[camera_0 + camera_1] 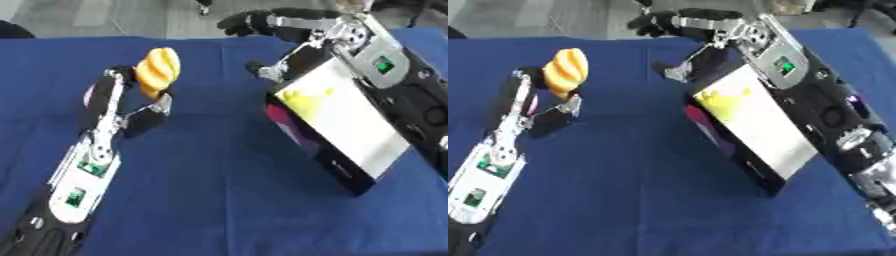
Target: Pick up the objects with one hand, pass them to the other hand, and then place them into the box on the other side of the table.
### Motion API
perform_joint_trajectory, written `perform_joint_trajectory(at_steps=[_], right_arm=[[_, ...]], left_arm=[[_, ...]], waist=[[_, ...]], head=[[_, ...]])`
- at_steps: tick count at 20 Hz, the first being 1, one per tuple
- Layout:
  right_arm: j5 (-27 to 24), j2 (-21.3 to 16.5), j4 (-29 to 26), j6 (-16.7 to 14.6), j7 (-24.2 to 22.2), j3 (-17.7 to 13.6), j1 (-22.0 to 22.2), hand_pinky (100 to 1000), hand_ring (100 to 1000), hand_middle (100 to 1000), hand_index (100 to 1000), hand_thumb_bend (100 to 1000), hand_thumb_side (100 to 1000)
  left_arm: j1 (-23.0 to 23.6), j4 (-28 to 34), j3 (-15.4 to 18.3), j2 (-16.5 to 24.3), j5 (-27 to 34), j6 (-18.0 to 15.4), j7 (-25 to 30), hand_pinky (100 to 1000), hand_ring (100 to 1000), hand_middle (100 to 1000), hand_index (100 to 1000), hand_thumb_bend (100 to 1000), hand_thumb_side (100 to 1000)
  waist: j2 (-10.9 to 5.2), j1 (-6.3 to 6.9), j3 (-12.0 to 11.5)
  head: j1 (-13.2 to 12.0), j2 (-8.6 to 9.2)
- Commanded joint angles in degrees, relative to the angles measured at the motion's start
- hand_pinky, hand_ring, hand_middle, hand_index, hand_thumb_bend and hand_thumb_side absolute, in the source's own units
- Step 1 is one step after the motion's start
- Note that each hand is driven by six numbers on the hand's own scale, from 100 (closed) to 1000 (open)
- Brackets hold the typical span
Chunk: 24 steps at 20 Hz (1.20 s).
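The table (219,200) is covered by a blue cloth. Two robot arms reach over it from the near edge.

Left hand (131,107): positioned on the left side of the table, at mid depth. Its fingers and thumb are curled round a ridged orange-yellow object (158,70), which sits at the far end of the hand. The object is held upright and appears raised above the cloth. The forearm runs back toward the near left corner, with green-lit panels visible along its silver casing.

Right hand (677,22): positioned at the far edge of the table, right of centre. Its fingers are extended to the left and only slightly bent; they hold nothing. The thumb points left, past the far corner of the box. Whether the hand touches the box cannot be determined.

Box (337,127): located on the right side of the table, just beside and partly under the right forearm. It is black outside with a white inner face, and it stands tilted, with the opening turned to the left and upward. A yellow patch shows on the white face near its far end; a pink-red patch shows at the lower left edge. The contents cannot be identified.

The object and the box are well apart, separated by bare blue cloth.
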<state>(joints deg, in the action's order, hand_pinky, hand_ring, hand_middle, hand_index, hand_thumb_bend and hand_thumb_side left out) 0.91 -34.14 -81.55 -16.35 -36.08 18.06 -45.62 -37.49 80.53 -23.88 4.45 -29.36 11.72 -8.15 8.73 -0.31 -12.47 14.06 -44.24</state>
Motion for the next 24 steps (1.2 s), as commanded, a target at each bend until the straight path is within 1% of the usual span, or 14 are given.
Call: perform_joint_trajectory(at_steps=[1, 2, 3, 8, 13, 18, 24], right_arm=[[1.0, -0.4, 0.0, -0.4, -0.1, -0.3, -1.3, 1000, 1000, 1000, 1000, 100, 169], [1.3, -0.3, 0.0, -0.5, -0.2, -0.3, -1.3, 1000, 1000, 1000, 1000, 100, 187], [1.6, -0.3, 0.1, -0.7, -0.1, -0.3, -1.2, 1000, 1000, 1000, 1000, 100, 187], [2.8, 0.2, 0.7, -2.0, -0.3, -0.1, -1.3, 1000, 1000, 1000, 1000, 100, 189], [3.8, 0.9, 1.3, -3.1, -1.1, -0.2, -1.6, 1000, 1000, 1000, 1000, 100, 213], [4.8, 1.2, 2.2, -3.6, -1.6, -0.4, -1.7, 1000, 1000, 1000, 1000, 100, 240], [4.7, 1.5, 2.4, -3.9, -2.2, -0.3, -1.9, 1000, 1000, 1000, 1000, 100, 280]], left_arm=[[-1.6, 0.4, -0.3, -0.8, -0.7, -0.7, 0.1, 756, 704, 467, 524, 100, 282], [-1.7, 0.3, -0.3, -1.0, -0.8, -0.9, 0.1, 756, 704, 467, 524, 100, 298], [-1.8, 0.3, -0.5, -1.2, -0.9, -1.0, 0.2, 755, 704, 466, 524, 100, 300], [-2.0, -0.1, -0.9, -2.3, -1.4, -1.5, 0.2, 755, 703, 466, 524, 100, 305], [-2.3, -0.5, -1.3, -3.4, -1.9, -2.1, 0.2, 755, 703, 466, 523, 100, 302], [-2.7, -0.9, -1.6, -4.1, -2.4, -2.6, 0.2, 755, 703, 466, 523, 100, 297], [-3.0, -1.7, -1.9, -4.8, -3.0, -2.9, 0.3, 755, 702, 465, 523, 100, 295]], waist=[[0.28, -0.57, -0.2], [0.34, -0.63, -0.2], [0.43, -0.70, -0.2], [0.75, -0.75, -0.5], [1.22, -0.76, -1.2], [1.55, -0.78, -1.6], [1.74, -0.78, -1.8]], head=[[0.5, 0.12], [0.5, 0.12], [0.5, 0.12], [0.9, 0.12], [1.8, 0.12], [2.2, 0.12], [2.4, 0.12]])
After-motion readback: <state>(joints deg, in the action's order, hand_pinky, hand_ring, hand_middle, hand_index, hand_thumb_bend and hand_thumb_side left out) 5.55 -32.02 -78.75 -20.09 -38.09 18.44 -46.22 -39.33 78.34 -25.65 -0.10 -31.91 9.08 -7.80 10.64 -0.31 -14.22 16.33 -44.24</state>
